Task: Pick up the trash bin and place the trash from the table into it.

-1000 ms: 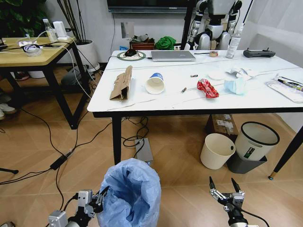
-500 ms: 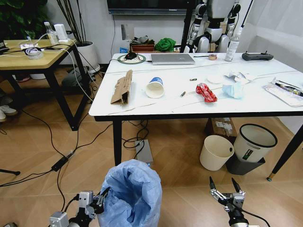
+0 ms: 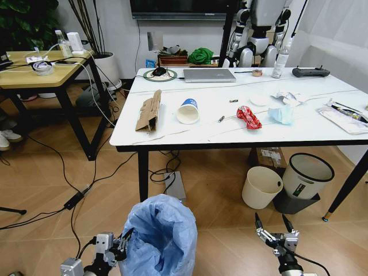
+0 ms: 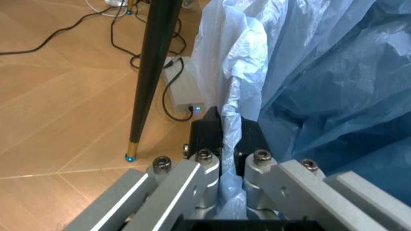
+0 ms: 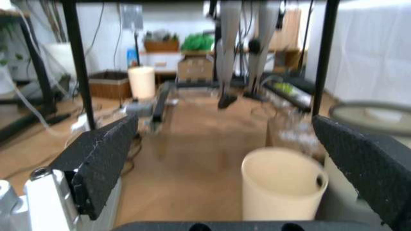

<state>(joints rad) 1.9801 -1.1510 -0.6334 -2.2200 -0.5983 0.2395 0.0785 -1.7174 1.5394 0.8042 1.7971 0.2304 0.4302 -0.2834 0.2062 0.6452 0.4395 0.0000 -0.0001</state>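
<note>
Left hand (image 3: pixel 122 240) pinches our blue-bagged trash bin (image 3: pixel 161 233) at its rim, right hand (image 3: pixel 277 229) spread empty; next we judge carrying it toward the littered worktop (image 3: pixel 322 123).

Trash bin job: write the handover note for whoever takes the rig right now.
Left tool: shut on the trash bin, pinching its blue bag at the rim, low in front of the robot.
Right tool: open, holding nothing, low on the right.
On the table: cardboard, paper cup, red wrapper, face mask, all untouched.
Done: bin gripped.
Left: bin the trash.
</note>
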